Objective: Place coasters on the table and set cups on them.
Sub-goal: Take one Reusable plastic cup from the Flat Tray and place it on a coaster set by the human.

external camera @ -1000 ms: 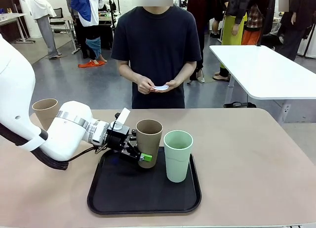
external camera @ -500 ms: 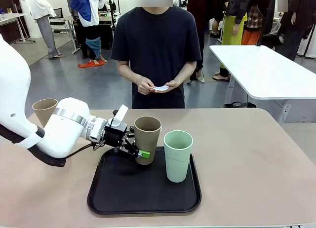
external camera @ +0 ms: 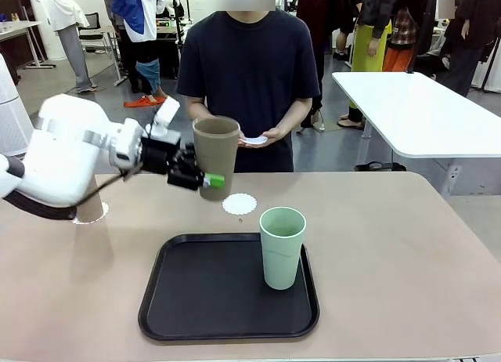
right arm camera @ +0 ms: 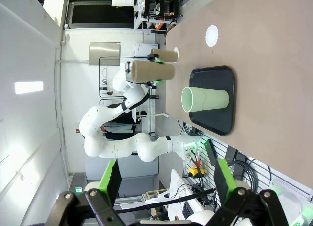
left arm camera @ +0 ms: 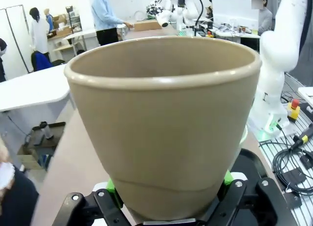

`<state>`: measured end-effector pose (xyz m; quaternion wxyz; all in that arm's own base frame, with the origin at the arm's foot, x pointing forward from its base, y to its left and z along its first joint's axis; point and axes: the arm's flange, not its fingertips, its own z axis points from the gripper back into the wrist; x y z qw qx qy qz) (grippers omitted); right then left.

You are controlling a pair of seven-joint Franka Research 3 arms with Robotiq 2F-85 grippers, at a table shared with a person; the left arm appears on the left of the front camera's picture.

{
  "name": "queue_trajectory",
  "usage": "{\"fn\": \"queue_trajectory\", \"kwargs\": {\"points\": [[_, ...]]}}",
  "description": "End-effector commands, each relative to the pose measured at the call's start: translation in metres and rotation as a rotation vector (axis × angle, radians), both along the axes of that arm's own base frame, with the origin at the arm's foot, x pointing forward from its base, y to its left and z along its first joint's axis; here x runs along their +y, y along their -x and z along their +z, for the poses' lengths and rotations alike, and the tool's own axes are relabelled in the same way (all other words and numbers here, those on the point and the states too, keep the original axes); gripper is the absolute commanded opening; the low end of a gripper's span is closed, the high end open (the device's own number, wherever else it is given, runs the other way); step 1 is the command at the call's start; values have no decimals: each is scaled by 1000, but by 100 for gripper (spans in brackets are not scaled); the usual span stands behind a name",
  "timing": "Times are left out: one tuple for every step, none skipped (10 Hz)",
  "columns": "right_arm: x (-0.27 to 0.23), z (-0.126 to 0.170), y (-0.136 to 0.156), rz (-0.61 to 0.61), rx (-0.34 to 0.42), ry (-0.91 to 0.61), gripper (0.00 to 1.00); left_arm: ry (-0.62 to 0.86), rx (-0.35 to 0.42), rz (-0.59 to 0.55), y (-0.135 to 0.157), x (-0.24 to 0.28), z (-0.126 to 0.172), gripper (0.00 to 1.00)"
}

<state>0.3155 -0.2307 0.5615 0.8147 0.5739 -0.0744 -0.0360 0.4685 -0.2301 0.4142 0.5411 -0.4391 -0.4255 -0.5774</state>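
My left gripper (external camera: 205, 178) is shut on a tan cup (external camera: 215, 156) and holds it upright in the air above the table (external camera: 391, 237). In the left wrist view the same tan cup (left arm camera: 164, 118) stands close up between the green pads (left arm camera: 112, 187). A white lacy coaster (external camera: 239, 204) lies bare on the table just below and right of the held cup. A second tan cup (external camera: 91, 204) stands on a coaster (external camera: 102, 214) at the left, mostly hidden by my arm. The mint green cup (external camera: 282, 246) stands on the black tray (external camera: 196, 299). My right gripper (right arm camera: 166, 187) is open and high above the table.
The person stands at the far edge holding another coaster (external camera: 254, 139) between both hands. The right wrist view looks down on the tray (right arm camera: 215, 116), the green cup (right arm camera: 205, 99) and the bare coaster (right arm camera: 212, 36). A white table (external camera: 423, 111) stands behind at the right.
My left gripper has lifted the tan cup off the tray and carried it almost straight up. A coaster now shows on the table behind the tray.
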Motion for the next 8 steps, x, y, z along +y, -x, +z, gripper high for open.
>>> {"fn": "queue_trajectory", "kwargs": {"points": [[0,-1,0,-2,-14,-2,100,19,32,4,-11,0,23,0],[0,-1,0,-2,-14,-2,100,44,45,-8,-11,2,31,0],[0,-1,0,-2,-14,-2,100,50,37,-13,-3,0,35,0],[0,-1,0,-2,-14,-2,100,25,11,16,-9,3,34,0],[0,-1,0,-2,-14,-2,100,25,11,16,-9,3,34,0],[0,-1,0,-2,-14,-2,100,25,11,16,-9,3,34,0],[0,-1,0,-2,-14,-2,100,25,11,16,-9,3,34,0],[0,-1,0,-2,-14,-2,100,25,11,16,-9,3,34,0]]}}
